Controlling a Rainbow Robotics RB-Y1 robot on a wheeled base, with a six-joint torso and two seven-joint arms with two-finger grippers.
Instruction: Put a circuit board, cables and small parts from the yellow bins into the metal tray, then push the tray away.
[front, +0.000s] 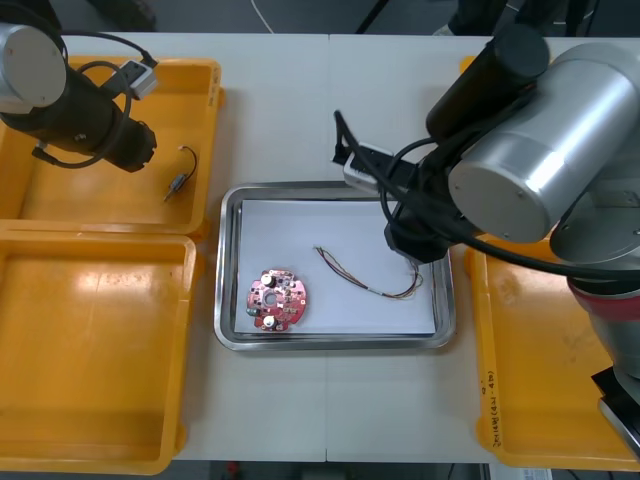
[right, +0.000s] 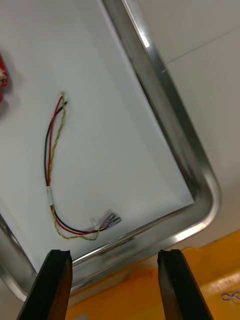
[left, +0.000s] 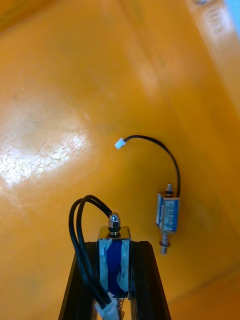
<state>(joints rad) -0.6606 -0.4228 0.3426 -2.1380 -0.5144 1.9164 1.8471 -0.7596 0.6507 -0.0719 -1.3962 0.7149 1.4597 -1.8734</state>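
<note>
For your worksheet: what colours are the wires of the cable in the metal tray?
The cable is red, black and yellow, clearest in the right wrist view.

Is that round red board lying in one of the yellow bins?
No, the circuit board lies inside the metal tray, next to the red and yellow cable.

Front looks steeply down; right wrist closely shares the metal tray (front: 226, 270).

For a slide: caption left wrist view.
Left gripper grips one small metal part; a second part lies in the yellow bin.
</note>
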